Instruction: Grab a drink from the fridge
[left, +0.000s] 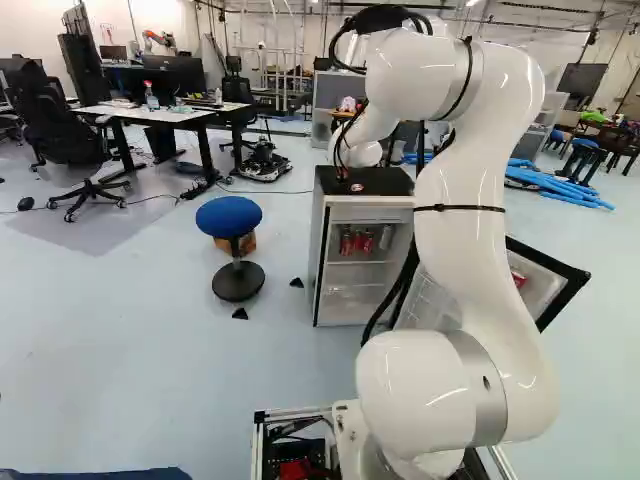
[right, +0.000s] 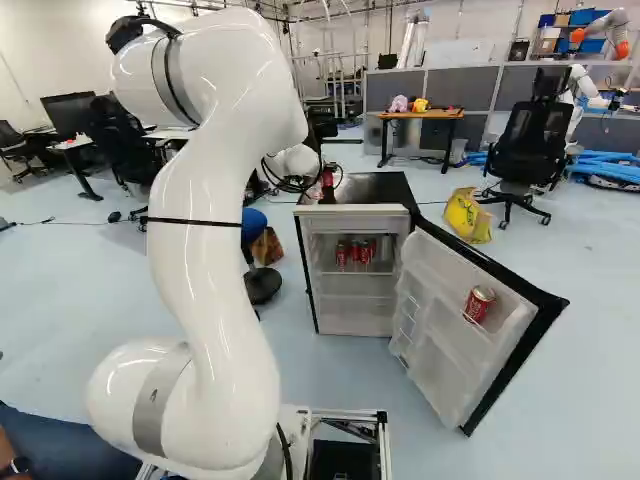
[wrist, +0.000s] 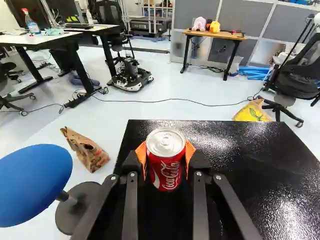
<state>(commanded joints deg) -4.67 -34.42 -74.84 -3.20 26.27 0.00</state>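
Jaws clamped on the red can (wrist: 167, 160), and I should keep it upright, seating it flat on the fridge top (wrist: 245, 155) before releasing!

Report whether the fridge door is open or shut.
Open: the door stands swung out from the fridge, leaving the red cans inside in view.

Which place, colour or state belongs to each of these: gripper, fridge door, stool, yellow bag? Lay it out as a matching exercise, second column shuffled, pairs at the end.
1. Gripper
2. Fridge door
3. Stool
4. Yellow bag

a. Swung open, with a second can in it
b. On the floor near a black office chair
c. Shut on a red can
d. Has a blue seat

Pairs: 1-c, 2-a, 3-d, 4-b
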